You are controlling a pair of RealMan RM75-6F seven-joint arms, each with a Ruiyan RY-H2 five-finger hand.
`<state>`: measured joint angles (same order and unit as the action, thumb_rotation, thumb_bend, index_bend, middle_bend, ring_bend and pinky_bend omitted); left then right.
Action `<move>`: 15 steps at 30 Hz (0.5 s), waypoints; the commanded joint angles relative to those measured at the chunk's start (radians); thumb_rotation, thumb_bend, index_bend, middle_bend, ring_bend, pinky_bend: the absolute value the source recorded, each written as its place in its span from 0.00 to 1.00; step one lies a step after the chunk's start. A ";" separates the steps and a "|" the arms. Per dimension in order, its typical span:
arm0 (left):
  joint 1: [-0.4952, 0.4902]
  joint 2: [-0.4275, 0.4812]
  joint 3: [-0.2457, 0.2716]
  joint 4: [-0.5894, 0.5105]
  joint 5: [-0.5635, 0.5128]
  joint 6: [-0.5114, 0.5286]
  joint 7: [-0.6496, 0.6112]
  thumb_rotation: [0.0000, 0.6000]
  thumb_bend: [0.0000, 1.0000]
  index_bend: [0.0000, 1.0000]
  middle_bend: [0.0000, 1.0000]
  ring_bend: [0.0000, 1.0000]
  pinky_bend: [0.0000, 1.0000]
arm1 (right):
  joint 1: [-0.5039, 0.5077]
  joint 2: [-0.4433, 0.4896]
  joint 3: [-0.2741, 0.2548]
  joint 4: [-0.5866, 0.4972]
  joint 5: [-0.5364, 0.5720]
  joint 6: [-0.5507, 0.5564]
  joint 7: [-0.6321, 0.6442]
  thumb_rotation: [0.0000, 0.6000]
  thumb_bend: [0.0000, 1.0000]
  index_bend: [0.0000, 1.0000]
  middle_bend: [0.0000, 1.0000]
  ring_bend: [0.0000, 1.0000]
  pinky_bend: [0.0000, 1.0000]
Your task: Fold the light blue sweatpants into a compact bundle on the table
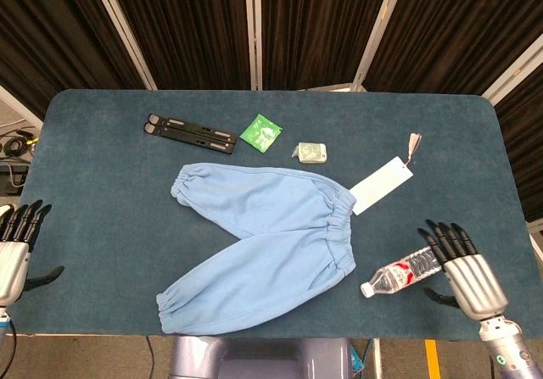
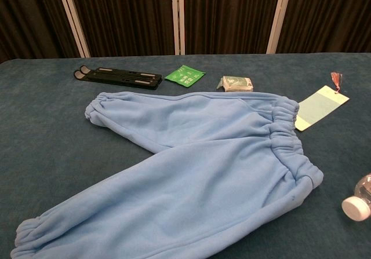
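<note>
Sweatpants (image 1: 259, 243) lie flat mid-surface, legs splayed in a V, waistband toward the water bottle (image 1: 405, 270). No fold made yet, so the whole task is left. Right robot hand (image 1: 461, 264) sits just beyond the bottle, fingers spread, empty. Left robot hand (image 1: 15, 248) is well off past the leg cuffs, fingers apart, holding nothing.

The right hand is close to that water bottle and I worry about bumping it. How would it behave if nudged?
The water bottle lies on its side on the table, so it would likely roll. It looks clear, thin plastic, probably light and easily shoved. The right hand sits at its base end.
</note>
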<state>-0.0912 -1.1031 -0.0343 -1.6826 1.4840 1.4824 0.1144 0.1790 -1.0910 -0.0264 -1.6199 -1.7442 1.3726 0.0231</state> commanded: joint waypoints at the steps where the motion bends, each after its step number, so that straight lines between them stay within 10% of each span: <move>1: -0.002 -0.006 -0.005 -0.003 -0.012 -0.004 0.015 1.00 0.00 0.00 0.00 0.00 0.00 | 0.117 0.008 -0.042 -0.019 -0.141 -0.109 0.042 1.00 0.00 0.05 0.04 0.00 0.02; 15: -0.013 -0.006 -0.023 -0.003 -0.076 -0.046 0.020 1.00 0.00 0.00 0.00 0.00 0.00 | 0.323 -0.178 -0.037 0.061 -0.249 -0.369 -0.136 1.00 0.00 0.12 0.11 0.00 0.13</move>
<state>-0.1039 -1.1105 -0.0566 -1.6846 1.4089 1.4381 0.1351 0.4791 -1.2376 -0.0638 -1.5695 -1.9986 1.0474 -0.0667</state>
